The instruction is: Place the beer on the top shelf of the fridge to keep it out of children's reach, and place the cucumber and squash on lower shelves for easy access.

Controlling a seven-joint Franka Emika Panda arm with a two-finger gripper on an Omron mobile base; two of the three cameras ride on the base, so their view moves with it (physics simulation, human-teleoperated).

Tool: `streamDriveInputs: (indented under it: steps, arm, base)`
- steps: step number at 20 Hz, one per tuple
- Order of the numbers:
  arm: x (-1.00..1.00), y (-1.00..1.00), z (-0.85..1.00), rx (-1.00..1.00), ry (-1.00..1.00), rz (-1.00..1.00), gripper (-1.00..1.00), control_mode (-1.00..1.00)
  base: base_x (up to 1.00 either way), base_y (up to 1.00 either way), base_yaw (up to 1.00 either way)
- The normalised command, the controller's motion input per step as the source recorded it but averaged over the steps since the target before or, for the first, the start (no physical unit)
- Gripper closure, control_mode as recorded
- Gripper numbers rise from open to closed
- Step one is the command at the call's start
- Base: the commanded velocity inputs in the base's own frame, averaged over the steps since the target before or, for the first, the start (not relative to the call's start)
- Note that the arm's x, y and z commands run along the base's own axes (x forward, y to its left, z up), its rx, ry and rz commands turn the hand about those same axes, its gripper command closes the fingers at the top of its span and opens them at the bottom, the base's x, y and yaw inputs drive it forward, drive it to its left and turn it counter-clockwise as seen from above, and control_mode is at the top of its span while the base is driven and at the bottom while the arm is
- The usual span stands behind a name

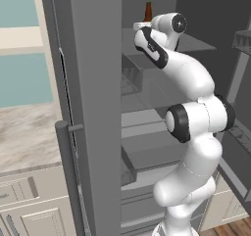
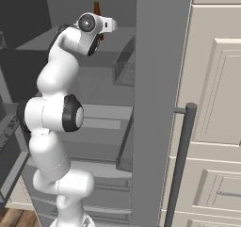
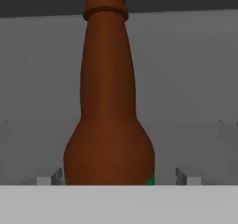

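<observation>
The beer (image 3: pixel 109 102), a brown bottle, stands upright on the top shelf (image 1: pixel 196 44) of the fridge (image 1: pixel 93 107). Its neck rises behind my hand in the left base view (image 1: pixel 148 10) and the right base view (image 2: pixel 97 7). My gripper (image 3: pixel 118 177) is open around the bottle's lower body. Each of the fingertips (image 3: pixel 49 178) stands clear of the glass, with a gap on both sides. The arm reaches up and into the fridge at top-shelf height. The cucumber and squash are out of view.
Translucent lower shelves (image 1: pixel 147 90) and a bin (image 2: pixel 123 68) lie beneath the top shelf. A grey panel with a vertical bar handle (image 1: pixel 68 176) stands close beside the arm. An open door with racks (image 1: pixel 240 132) flanks the other side. Cream cabinets (image 2: pixel 216 103) border the fridge.
</observation>
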Motion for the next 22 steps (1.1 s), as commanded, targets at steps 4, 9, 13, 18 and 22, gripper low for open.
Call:
streamDriveInputs:
  steps: [4, 9, 13, 18, 22]
  arm:
    - [0.05, 0.00, -0.07, 0.00, 0.00, 0.00, -1.00, -1.00]
    - [-0.01, 0.00, 0.00, 0.00, 0.00, 0.00, -1.00, -1.00]
    - [-0.14, 0.00, 0.00, 0.00, 0.00, 0.00, -1.00, -1.00]
    - [-0.33, 0.00, 0.00, 0.00, 0.00, 0.00, -1.00, -1.00]
    - [-0.35, 0.00, 0.00, 0.00, 0.00, 0.00, -1.00, -1.00]
  base:
    - [0.00, 0.00, 0.00]
    - [0.00, 0.00, 0.00]
    - [0.00, 0.00, 0.00]
    - [0.00, 0.00, 0.00]
    - [0.00, 0.00, 0.00]
